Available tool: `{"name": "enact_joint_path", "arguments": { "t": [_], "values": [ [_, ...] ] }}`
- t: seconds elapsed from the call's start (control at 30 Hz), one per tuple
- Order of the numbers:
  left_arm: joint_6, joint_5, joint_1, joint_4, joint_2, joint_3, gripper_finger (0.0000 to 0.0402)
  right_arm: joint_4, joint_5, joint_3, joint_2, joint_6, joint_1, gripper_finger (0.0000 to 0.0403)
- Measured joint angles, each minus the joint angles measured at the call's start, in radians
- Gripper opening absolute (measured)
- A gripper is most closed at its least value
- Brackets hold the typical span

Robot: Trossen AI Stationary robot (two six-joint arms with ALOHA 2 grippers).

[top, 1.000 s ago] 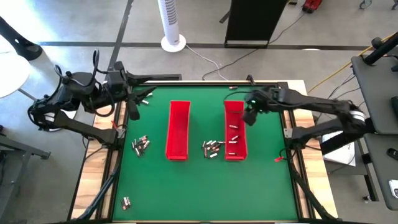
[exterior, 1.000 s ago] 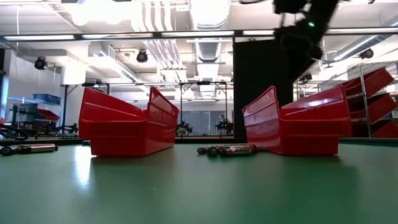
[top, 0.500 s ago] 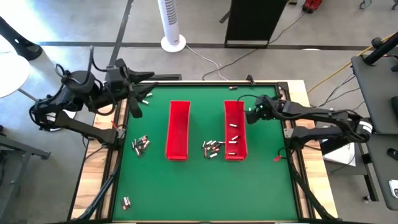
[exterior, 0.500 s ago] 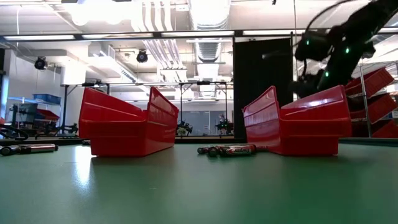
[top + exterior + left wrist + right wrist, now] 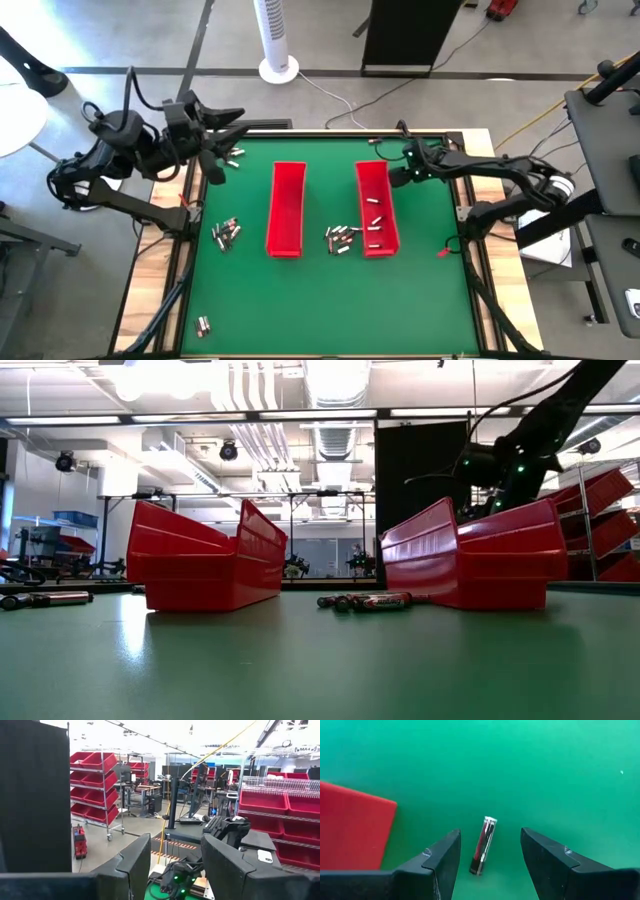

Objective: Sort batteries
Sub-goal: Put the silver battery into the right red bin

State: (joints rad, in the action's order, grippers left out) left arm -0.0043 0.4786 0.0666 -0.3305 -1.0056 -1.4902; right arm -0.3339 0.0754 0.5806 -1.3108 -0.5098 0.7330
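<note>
One battery [image 5: 483,845] lined up between the spread, empty right gripper [image 5: 490,857] fingers beside the right tray [image 5: 376,205], ready for pickup; left gripper [image 5: 175,865] parked far left, open, empty.

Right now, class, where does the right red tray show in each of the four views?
High view: the right tray lies right of centre, lengthwise up the picture.
Low view: it stands on the right, seen end-on.
Left wrist view: not in it.
Right wrist view: a red corner at the left edge, most likely this tray.
Shared landmark: the green table under it.
</note>
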Motion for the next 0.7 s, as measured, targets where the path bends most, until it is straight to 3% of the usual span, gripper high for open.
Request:
{"name": "enact_joint_path", "arguments": {
  "t": [0.47,0.6,0.7],
  "values": [
    [-0.004,0.000,0.000,0.000,0.000,0.000,0.0155,-0.035,0.024,0.001,-0.040,0.033,0.027,0.0199],
    [0.011,0.000,0.000,0.000,0.000,0.000,0.0155,-0.180,0.030,0.029,0.023,0.003,0.027,0.0199],
    [0.011,0.000,0.000,0.000,0.000,0.000,0.0155,-0.365,0.055,0.068,0.104,-0.136,0.023,0.0199]
  ]
}}
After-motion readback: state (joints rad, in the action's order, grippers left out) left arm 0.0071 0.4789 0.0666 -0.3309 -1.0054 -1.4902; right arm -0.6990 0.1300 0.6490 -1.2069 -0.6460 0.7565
